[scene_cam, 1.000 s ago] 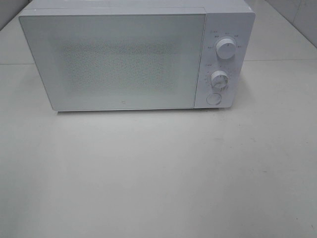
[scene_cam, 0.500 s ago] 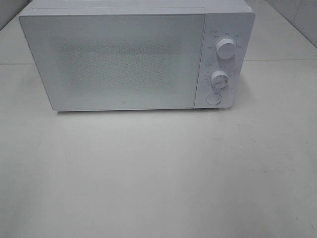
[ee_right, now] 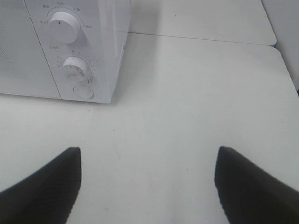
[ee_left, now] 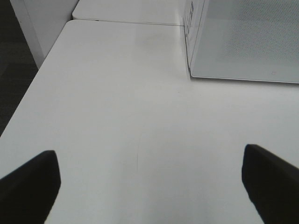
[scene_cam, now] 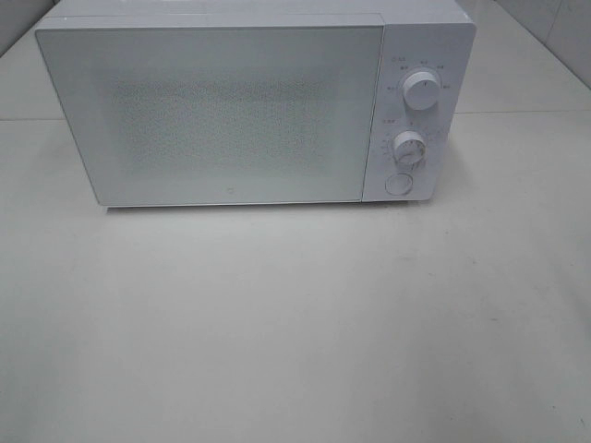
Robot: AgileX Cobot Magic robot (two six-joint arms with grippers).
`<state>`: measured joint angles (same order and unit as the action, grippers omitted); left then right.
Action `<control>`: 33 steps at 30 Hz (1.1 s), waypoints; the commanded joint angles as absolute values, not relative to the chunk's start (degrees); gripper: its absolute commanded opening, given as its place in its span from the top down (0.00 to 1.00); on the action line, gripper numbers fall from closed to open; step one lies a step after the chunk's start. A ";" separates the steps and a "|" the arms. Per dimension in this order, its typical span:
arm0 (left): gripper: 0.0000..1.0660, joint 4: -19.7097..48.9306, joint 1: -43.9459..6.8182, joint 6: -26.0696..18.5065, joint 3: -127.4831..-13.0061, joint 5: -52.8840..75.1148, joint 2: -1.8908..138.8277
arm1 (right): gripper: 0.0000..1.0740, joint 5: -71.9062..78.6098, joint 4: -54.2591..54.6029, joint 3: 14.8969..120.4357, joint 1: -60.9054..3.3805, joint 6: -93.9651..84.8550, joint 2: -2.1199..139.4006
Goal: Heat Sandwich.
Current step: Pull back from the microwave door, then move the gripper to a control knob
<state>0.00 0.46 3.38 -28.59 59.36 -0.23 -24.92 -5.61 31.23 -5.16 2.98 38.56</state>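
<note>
A white microwave (scene_cam: pixel 231 111) stands at the back of the white table (scene_cam: pixel 295 323) with its door shut. It has two round knobs (scene_cam: pixel 420 92) and a round button (scene_cam: pixel 398 184) on its right panel. The sandwich is not in view in any frame. Neither gripper shows in the exterior high view. My left gripper (ee_left: pixel 149 186) is open and empty above the table, left of the microwave's corner (ee_left: pixel 243 42). My right gripper (ee_right: pixel 148 184) is open and empty above the table, to the right of the microwave's knob panel (ee_right: pixel 70 51).
The table's left edge (ee_left: pixel 28 98) drops to a dark floor. A seam to another white table (ee_right: pixel 201 38) runs behind the microwave's right side. A grey wall (scene_cam: pixel 563 28) rises at the back right.
</note>
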 commanded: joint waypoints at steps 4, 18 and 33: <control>0.05 0.46 0.63 3.32 -28.36 58.90 -1.78 | 0.29 -16.67 -5.56 31.46 -4.76 3.38 45.09; 0.05 0.46 0.63 3.32 -28.36 58.90 -1.78 | 0.29 8.08 -5.56 31.34 -4.76 3.32 60.33; 0.05 0.46 0.63 3.32 -28.36 58.90 -1.78 | 0.29 41.88 5.39 23.15 -11.23 -7.33 75.52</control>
<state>0.00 0.46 3.38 -28.59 59.36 -0.23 39.42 4.30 23.26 -11.06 -5.79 75.57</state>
